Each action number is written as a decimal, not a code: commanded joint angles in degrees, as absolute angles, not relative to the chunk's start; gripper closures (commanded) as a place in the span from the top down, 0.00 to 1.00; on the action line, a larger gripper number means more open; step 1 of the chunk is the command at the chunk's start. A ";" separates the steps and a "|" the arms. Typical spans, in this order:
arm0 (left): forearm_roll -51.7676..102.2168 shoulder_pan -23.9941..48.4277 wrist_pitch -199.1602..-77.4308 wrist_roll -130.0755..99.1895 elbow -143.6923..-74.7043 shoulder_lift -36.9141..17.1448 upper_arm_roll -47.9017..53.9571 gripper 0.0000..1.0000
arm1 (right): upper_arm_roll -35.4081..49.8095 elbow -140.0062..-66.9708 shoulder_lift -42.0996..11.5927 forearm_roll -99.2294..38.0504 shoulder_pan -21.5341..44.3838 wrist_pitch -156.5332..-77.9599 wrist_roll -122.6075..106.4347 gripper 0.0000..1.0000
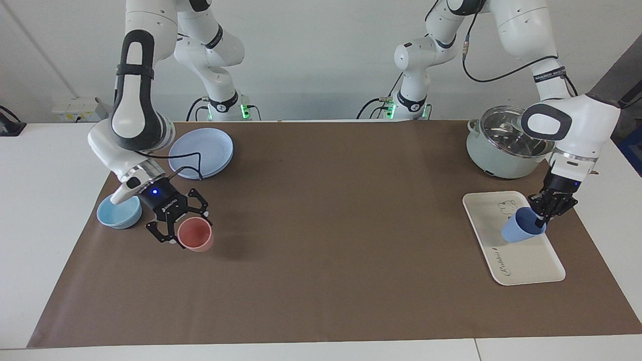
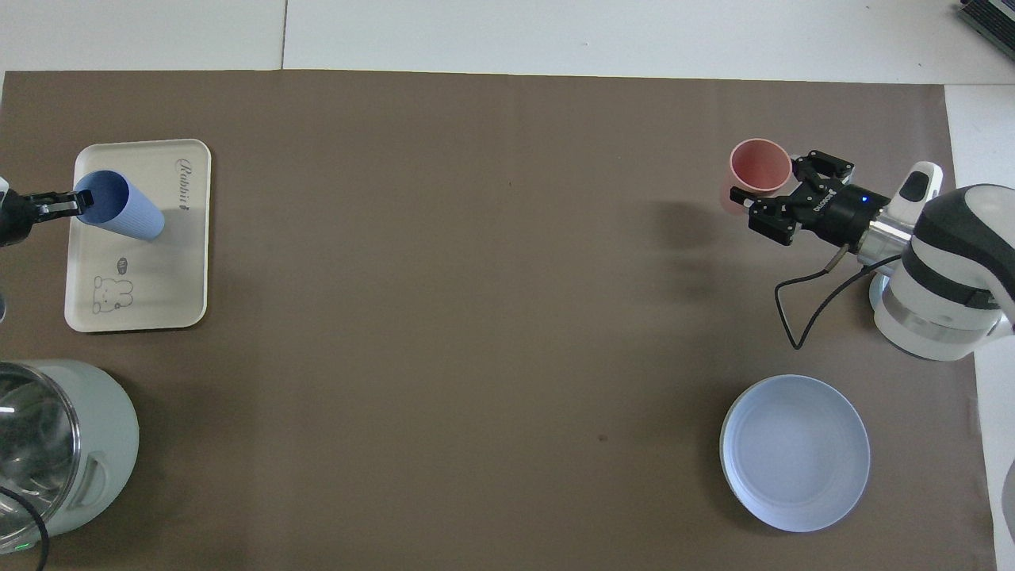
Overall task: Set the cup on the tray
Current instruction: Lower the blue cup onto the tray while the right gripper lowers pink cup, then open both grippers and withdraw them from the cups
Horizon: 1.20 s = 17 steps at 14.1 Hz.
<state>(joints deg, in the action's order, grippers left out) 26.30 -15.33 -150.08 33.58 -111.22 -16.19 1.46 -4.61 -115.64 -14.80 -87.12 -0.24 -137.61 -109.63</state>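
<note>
cup: The blue cup is in my left gripper. It is tipped a little and sits over the middle of the tray, low, maybe just touching it. I cannot tell if its bottom is down yet.
tray: The white tray lies near the edge of the tabletop at my left arm's end, next to the pot.
my left hand: My fingers pinch the rim of the cup, one inside and one outside.
my right hand: My right gripper is clamped around the sides of the pink cup, low over the brown mat at my right arm's end, beside the little blue bowl. The round plate is closer to me.
step: I think I am setting the cup down on the tray.
next: I should stand the cup up straight, put it flat on the tray, then let go and lift away slowly so it does not fall over.
</note>
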 commanded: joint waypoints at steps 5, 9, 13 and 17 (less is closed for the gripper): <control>33.93 -18.46 -150.12 38.93 -112.06 -16.00 1.93 0.00 | -3.96 -117.77 -19.60 -97.73 -6.50 -127.26 -128.23 0.00; 33.93 -18.19 -150.20 39.11 -112.15 -16.08 1.85 0.00 | -3.87 -120.14 -19.51 -98.52 -6.50 -127.00 -130.07 0.00; 33.93 -18.11 -149.42 39.11 -111.80 -16.08 1.76 0.62 | -3.96 -121.81 -19.42 -101.95 -6.50 -127.09 -132.45 0.28; 33.75 -17.84 -138.91 38.06 -106.19 -15.74 1.50 0.92 | -3.96 -122.17 -18.03 -101.95 -6.42 -127.08 -131.93 1.00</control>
<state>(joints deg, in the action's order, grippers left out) 32.61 -17.79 -145.40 37.48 -109.56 -16.47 1.70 -4.19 -120.75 -20.16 -100.17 -6.21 -127.17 -130.66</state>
